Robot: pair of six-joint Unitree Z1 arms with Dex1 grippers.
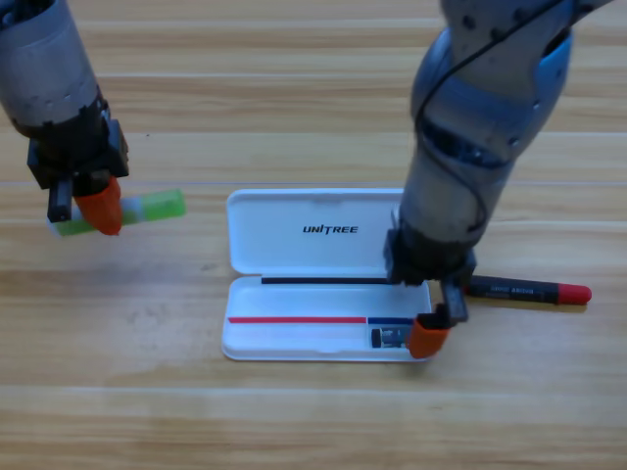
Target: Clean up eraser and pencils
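Open white case (294, 274) mid-table (294, 421), lid flat toward the top edge, tray toward the bottom.

R gripper (431, 333) down over the tray's right end, orange jaw tip at the tray's lower-right corner. Small dark eraser (390, 338) in the tray, just left of that tip, touching or nearly so. Can't tell if pinched or let go; jaw gap hidden.

Pencil (529, 291) flat on table just right of case, black barrel w/ pale lettering, red end pointing right. Near end tucked behind R gripper's body. Lies beside gripper, outside case, not between the jaws.

L gripper (93, 206) at upper left, well apart from case, orange jaw across a green-and-white stick (147, 209). Stick pokes out to the right of the jaw. Gripping or only above it: can't tell.
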